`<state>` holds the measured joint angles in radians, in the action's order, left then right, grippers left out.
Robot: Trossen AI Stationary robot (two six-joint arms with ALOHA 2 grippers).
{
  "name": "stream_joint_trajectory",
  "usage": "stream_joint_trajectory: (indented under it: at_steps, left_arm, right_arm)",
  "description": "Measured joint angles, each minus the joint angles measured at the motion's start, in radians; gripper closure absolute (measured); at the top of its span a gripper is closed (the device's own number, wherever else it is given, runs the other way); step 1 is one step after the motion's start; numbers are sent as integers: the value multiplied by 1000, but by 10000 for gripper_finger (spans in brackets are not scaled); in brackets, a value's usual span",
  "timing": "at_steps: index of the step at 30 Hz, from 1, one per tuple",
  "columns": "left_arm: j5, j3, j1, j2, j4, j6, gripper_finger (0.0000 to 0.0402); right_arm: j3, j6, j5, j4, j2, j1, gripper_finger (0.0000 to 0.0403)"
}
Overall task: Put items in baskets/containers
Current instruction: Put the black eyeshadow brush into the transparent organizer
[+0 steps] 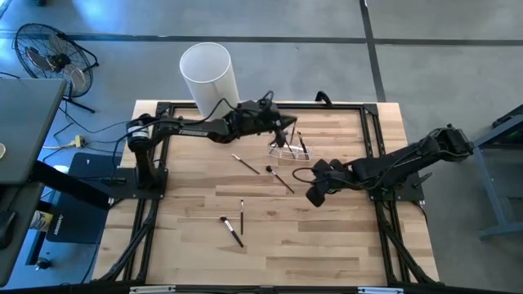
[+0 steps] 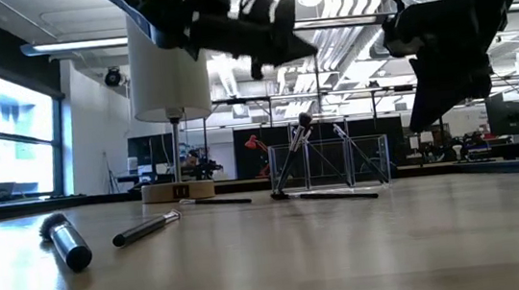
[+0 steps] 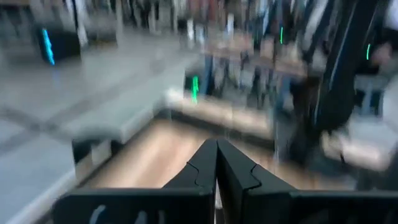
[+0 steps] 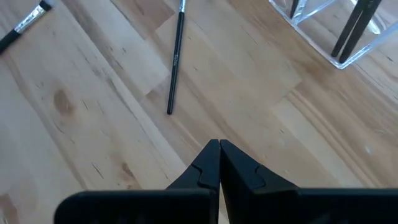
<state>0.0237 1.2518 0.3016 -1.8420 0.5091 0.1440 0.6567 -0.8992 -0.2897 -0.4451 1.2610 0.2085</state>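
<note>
Clear holder (image 1: 290, 149): low, see-through, oblong; stands upright on the wooden table (image 1: 327, 237), in the far half, a little right of the table's middle. In the low view its walls (image 2: 339, 163) read as a clear box.
Brushes in holder (image 2: 292, 161): several dark sticks lean inside, tilted, heads up above the rim; the exact count cannot be told.
Brush beside holder (image 1: 281, 180): long, thin, dark; lies flat on the table just in front of the holder, apart from it. The right wrist view shows it (image 4: 175, 62) with the holder's corner (image 4: 339, 37) near.
Short brush (image 1: 247, 163): lies flat to the left of the holder, near a small dark head (image 1: 269, 170).
Front brushes: one thin stick (image 1: 242, 211) and one thicker dark-handled brush (image 1: 233, 231) lie well apart from the holder, toward the table's near edge.
Left gripper (image 1: 282, 131): above the holder's far side, arm reaching in from the left; fingers (image 3: 208, 171) pressed together, a thin dark brush between them.
Right gripper (image 1: 315, 194): over bare table to the right of the brush beside the holder, clear of it; fingers (image 4: 208, 165) closed together, empty.
White cylinder (image 1: 208, 77): tall, stands at the far left corner of the table, well apart from the holder.
Floor fan (image 1: 49, 55): on the floor beyond the table's left side.
</note>
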Motion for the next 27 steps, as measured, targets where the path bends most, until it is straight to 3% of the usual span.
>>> stream_joint_trajectory:
  at_steps: [8,17,21,27]
  left_arm:
    - [41,-4,-1,-44,16,-16,401]
    - [12,-3,0,-57,-23,-51,396]
    - [12,-2,-1,-56,-72,-68,363]
    - [21,23,-1,-54,-98,-67,283]
  right_arm:
    - [0,-26,-20,5,0,-14,401]
    - [0,-18,-40,3,0,-19,402]
    - [0,-6,-39,3,0,-19,401]
    - [0,28,0,5,0,-19,401]
